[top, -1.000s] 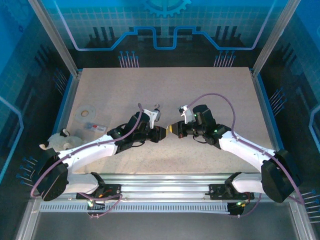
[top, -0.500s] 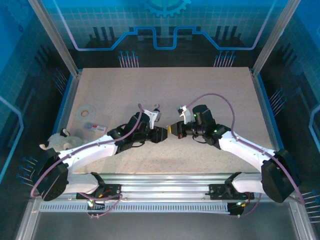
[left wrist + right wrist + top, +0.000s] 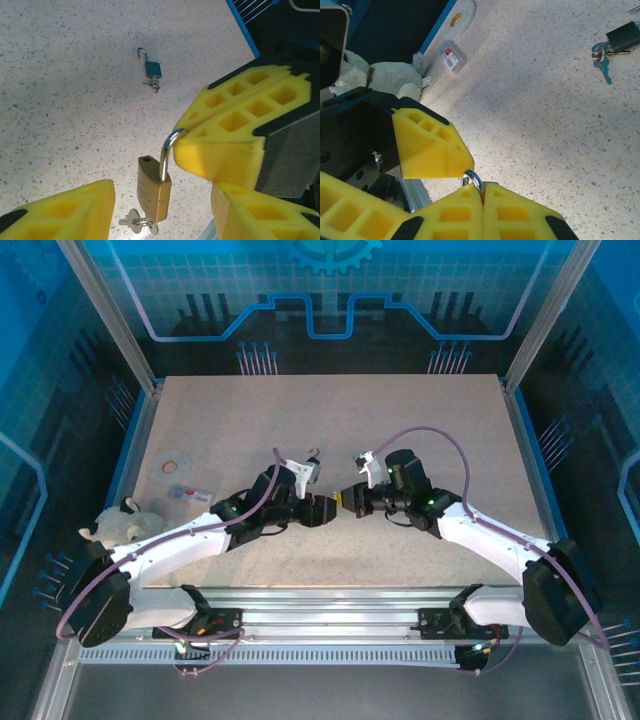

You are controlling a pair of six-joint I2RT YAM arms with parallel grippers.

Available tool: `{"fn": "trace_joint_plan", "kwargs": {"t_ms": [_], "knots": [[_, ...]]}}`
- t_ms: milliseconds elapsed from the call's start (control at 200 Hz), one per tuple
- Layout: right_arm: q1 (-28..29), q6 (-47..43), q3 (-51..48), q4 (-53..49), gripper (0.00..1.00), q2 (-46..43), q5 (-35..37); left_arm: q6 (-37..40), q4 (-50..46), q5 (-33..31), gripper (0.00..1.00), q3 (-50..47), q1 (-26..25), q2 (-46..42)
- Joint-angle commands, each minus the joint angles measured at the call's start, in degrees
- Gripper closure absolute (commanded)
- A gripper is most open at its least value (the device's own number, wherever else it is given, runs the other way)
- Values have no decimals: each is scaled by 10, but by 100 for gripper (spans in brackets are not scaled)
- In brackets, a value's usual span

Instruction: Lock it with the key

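The speckled bench [image 3: 330,410] carries everything. Above it the left arm [image 3: 180,545] and right arm [image 3: 490,535] reach inward until their tips meet over its near middle.

A pale plush toy [image 3: 118,525] lies well out behind the left claw [image 3: 322,510], by the bench's left edge. A flat tape roll [image 3: 172,462] and a small clear box [image 3: 190,492] with a red-and-white label sit just beyond it.

The right claw [image 3: 482,200] has its yellow foam pads pressed together, pinching the top of a steel shackle [image 3: 167,150]. The shackle is swung out of the lock body, its free end showing an empty hole.

The left claw is spread. Its two yellow pads [image 3: 60,212] stand wide apart on either side of the brass padlock [image 3: 154,192], and neither grips it. In the right wrist view one pad tip lies just beside the shackle loop.

The brass padlock hangs clear of the bench from the right claw, directly between the left claw's pads. A silver key [image 3: 136,222] on a small ring sticks out at its lower end.

Beyond the right claw, a teal padlock [image 3: 152,69] with its shackle open lies flat on the bench with keys at its base. In the right wrist view a dark padlock [image 3: 623,35] with a blue-headed key lies well apart from the pinched pads. I cannot tell whether these two are the same lock.
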Motion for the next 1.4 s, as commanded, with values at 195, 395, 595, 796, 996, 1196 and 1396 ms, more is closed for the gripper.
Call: {"fn": "trace_joint_plan", "kwargs": {"t_ms": [195,395,595,796,996,1196,1396], "knots": [[-5,18,-8,41,100,-10,-33,16,16,23,45,-21,-3,-19],[-14,34,-15,63,100,-9,-55,20,11,29,45,-23,-3,-20],[-16,37,-14,68,100,-4,-72,27,5,28,48,-15,-4,-20],[-16,38,-12,68,100,2,-79,30,4,29,55,-8,-4,-19],[-16,37,-11,66,100,3,-82,32,3,32,61,-8,-3,-22],[-16,38,-10,66,100,5,-83,34,5,33,70,-12,-4,-28],[-16,39,-10,67,100,8,-84,35,9,38,78,-18,-3,-35]]}}
